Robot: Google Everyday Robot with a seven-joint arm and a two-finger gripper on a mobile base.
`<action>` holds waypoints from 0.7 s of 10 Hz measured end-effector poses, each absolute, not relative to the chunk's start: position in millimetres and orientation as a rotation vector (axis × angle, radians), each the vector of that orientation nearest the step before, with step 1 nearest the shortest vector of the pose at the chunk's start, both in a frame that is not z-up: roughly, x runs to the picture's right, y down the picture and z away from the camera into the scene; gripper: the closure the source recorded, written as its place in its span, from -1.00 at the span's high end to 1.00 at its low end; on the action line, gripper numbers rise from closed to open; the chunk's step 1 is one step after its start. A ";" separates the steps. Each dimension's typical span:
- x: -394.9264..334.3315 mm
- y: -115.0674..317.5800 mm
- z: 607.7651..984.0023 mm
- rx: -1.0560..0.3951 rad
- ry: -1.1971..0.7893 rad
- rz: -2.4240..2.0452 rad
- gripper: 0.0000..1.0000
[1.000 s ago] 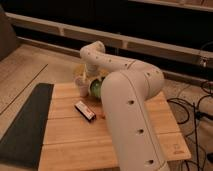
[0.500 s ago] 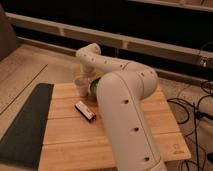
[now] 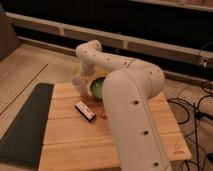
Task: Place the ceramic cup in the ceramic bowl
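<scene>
Fingers (image 3: pixel 80 79) clasp the ceramic cup (image 3: pixel 77 85) just beside the ceramic bowl (image 3: pixel 96 88), half hidden behind the arm (image 3: pixel 131 100), small box (image 3: pixel 85 110) near

1. A pale slatted wooden table (image 3: pixel 75 145) carries the things; a dark rectangular mat (image 3: pixel 25 125) lies along its left side.
2. The round glossy green ceramic bowl (image 3: pixel 96 89) sits near the table's far edge, partly behind the white robot arm (image 3: pixel 130 100).
3. The small cream-white ceramic cup (image 3: pixel 77 84) is just left of the bowl.
4. The gripper (image 3: pixel 83 75) is at the cup's top.
5. A small flat white box (image 3: pixel 85 110) lies in front of both.
</scene>
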State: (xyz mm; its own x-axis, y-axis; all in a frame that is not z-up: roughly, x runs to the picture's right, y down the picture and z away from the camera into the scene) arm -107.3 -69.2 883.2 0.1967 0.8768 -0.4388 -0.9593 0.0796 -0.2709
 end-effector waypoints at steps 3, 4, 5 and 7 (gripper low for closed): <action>-60.7 -86.0 830.9 -0.510 0.159 1.447 -1.00; -42.2 -82.5 820.9 -0.505 0.161 1.481 -1.00; -26.1 -78.5 814.6 -0.500 0.164 1.512 -1.00; 13.1 -58.6 816.1 -0.486 0.162 1.577 -1.00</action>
State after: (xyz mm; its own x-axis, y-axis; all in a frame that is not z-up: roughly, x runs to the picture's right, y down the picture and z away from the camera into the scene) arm 13.1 -58.6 816.1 0.0063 0.9162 -0.4007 -0.9785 -0.0769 -0.1912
